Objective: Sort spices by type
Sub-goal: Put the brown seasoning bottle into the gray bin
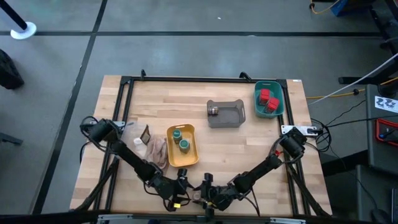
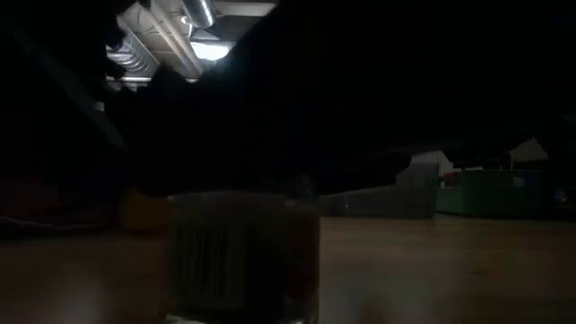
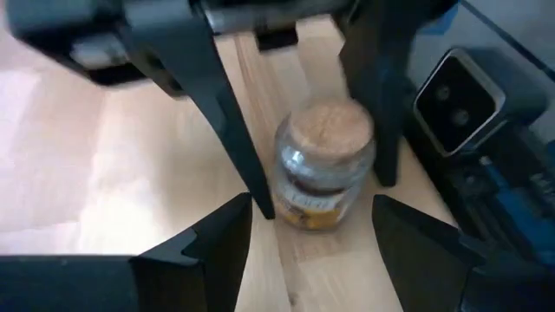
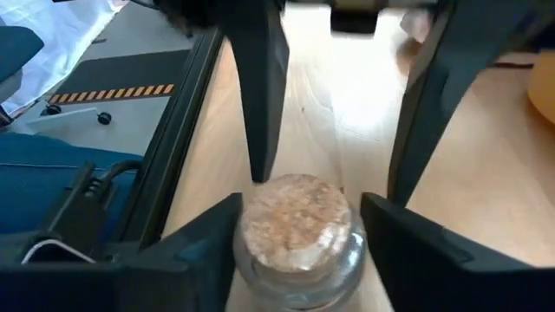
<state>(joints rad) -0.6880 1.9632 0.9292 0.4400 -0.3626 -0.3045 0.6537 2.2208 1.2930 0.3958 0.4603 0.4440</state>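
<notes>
Two sets of fingers (image 4: 260, 95) straddle one cork-topped jar (image 4: 297, 227), ungripped.

Both tools crowd one small jar (image 3: 325, 165) at the near tabletop (image 1: 236, 149) edge, blocking that spot; open wood lies between the yellow tray (image 1: 193, 155) and grey tray (image 1: 236, 118).

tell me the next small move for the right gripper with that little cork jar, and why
Probably finish closing the right gripper on the cork-topped jar. The jar stands upright on the table between its two fingers, and the left gripper faces the same jar with fingers apart, not gripping.
</notes>
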